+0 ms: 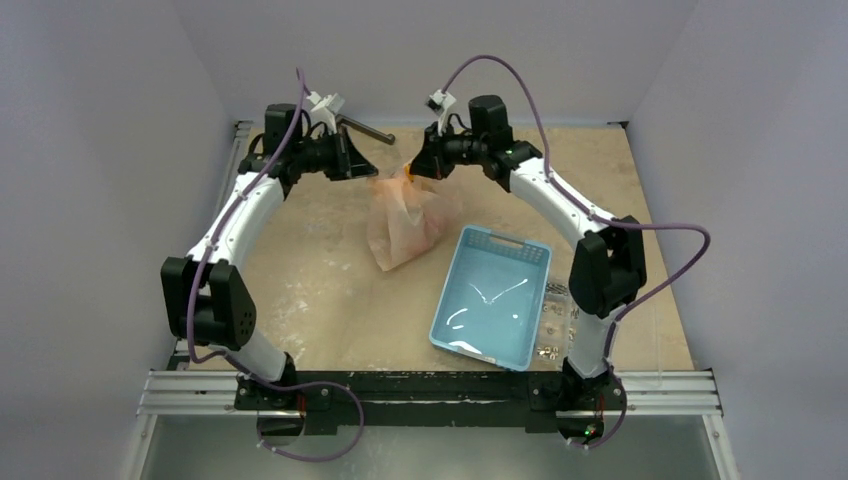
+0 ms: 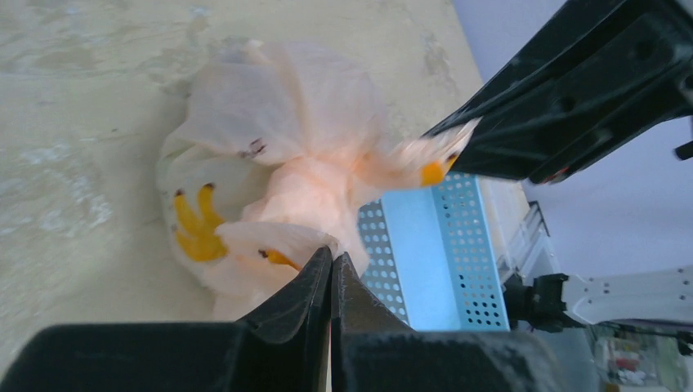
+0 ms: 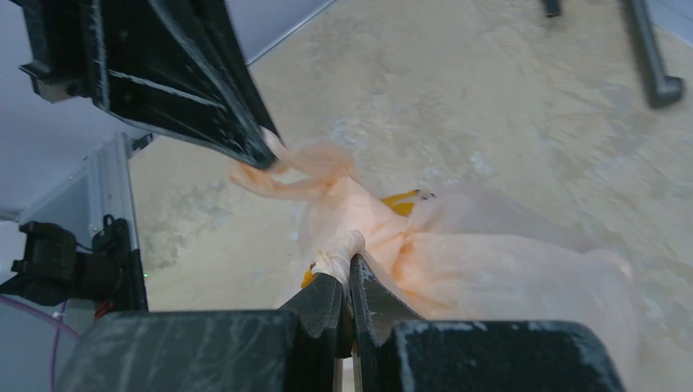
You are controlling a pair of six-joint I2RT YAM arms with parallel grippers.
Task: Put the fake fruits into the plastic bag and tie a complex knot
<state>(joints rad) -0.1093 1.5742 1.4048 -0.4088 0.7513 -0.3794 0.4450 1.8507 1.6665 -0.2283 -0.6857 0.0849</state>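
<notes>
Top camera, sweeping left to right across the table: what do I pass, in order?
Left arm's black elbow joint → translucent pale-orange plastic bag → light-blue plastic basket → right arm's black elbow joint.

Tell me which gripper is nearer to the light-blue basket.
Right. The right gripper pinches the top of the plastic bag, just beyond the far-left corner of the basket. The left gripper pinches the bag's other side, farther left of the basket.

Crinkly translucent plastic bag (image 1: 405,225), seemingly glossy basket (image 1: 490,300)
</notes>
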